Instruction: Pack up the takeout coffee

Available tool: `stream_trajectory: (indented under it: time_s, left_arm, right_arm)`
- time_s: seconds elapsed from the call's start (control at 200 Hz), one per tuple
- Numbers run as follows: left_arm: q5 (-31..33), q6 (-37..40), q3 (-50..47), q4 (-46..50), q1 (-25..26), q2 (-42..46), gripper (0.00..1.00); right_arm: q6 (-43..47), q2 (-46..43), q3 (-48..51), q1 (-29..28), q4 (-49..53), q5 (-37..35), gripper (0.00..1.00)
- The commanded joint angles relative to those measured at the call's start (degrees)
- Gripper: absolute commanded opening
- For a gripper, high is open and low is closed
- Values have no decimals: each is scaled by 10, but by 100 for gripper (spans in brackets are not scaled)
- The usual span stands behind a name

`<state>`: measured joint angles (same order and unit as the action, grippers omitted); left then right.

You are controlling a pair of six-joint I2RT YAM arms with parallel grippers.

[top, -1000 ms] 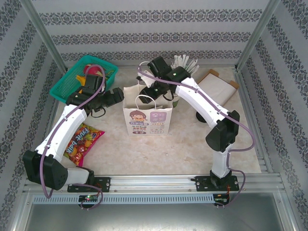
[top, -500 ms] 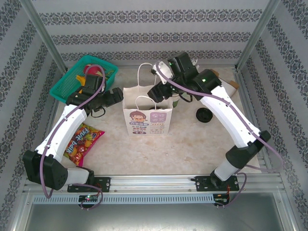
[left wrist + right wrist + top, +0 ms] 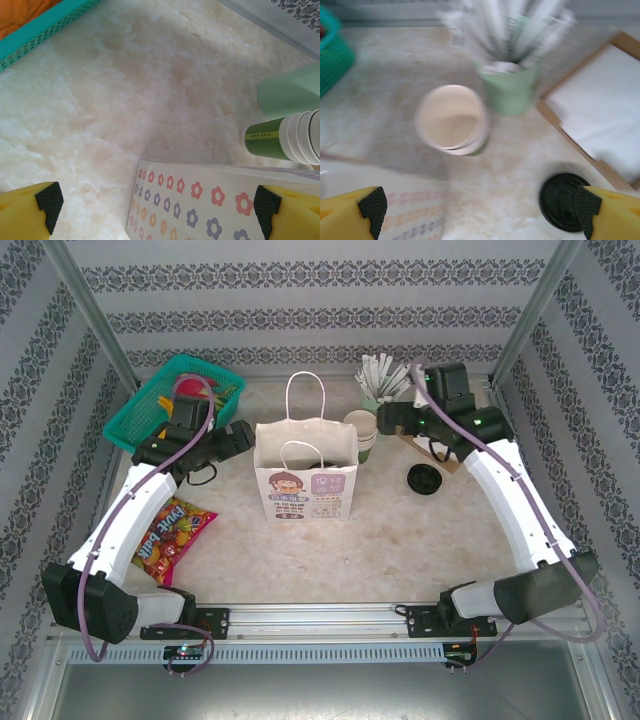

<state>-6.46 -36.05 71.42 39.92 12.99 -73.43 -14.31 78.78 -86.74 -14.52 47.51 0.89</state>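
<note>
The takeout coffee is hidden. The white paper bag [image 3: 305, 480] with flower-printed sides [image 3: 200, 205] stands upright mid-table, handles up. My left gripper [image 3: 245, 435] sits at the bag's upper left edge, open, and the flowered side lies beyond its fingertips [image 3: 157, 202]. My right gripper [image 3: 385, 420] hangs open to the right of the bag, above the stack of lidless cups [image 3: 452, 120], with nothing between its fingers [image 3: 480, 210]. A corner of the bag [image 3: 415, 215] shows at the lower left of the right wrist view.
A loose black lid [image 3: 425, 479] lies on the table right of the bag. Behind it stand a pale green cup of straws [image 3: 512, 90] and a napkin tray [image 3: 600, 110]. A teal basket [image 3: 170, 400] sits back left, a candy packet [image 3: 172, 535] front left.
My right arm has pulled away from the bag's mouth to the right and back, and its jaws have spread open. The left arm has barely moved.
</note>
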Motion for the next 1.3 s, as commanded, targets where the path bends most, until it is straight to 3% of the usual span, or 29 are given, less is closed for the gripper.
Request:
stream_trajectory:
  time_s: [0.0, 0.125, 0.505, 0.769, 1.154, 1.294]
  left_arm:
    - [-1, 6, -14, -26, -8, 20, 100]
    - [-27, 18, -22, -45, -7, 29, 100]
    - [-29, 22, -15, -21, -7, 22, 100]
    - [-25, 20, -11, -9, -8, 21, 100]
    - [-21, 21, -9, 0, -7, 23, 100]
    - [-20, 20, -15, 0, -7, 25, 100]
  right_arm:
    - [-53, 3, 43, 62, -18, 10, 98]
    - [-42, 60, 59, 125, -10, 46, 98]
    - [-26, 296, -74, 202, 0, -8, 98]
    - [-21, 437, -196, 212, 26, -15, 98]
    - [-30, 539, -274, 212, 68, -33, 97]
    - [-28, 561, -289, 210, 85, -42, 90]
